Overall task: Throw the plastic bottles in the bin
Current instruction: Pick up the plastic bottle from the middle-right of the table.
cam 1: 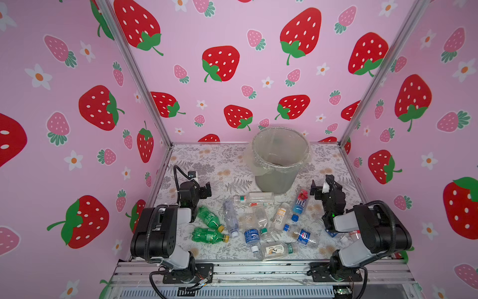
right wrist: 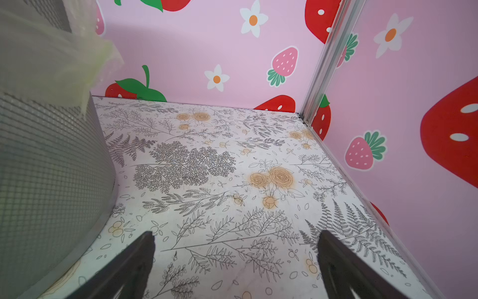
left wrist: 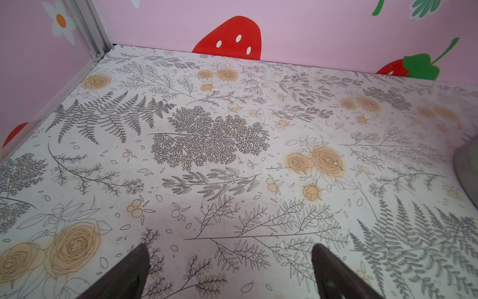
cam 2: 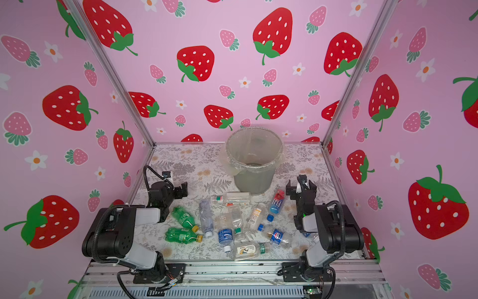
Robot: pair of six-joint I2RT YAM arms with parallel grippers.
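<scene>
Grey and lined with clear plastic, the bin stood upright at the back of the table. The plastic bottles lay scattered in front of it, between the arms. The left gripper and right gripper hung spread wide, holding nothing.

Both top views: high at the front, looking down over the whole table to the back wall. Wrist views: low and close over the table, facing that wall; both catch part of the bin.
</scene>
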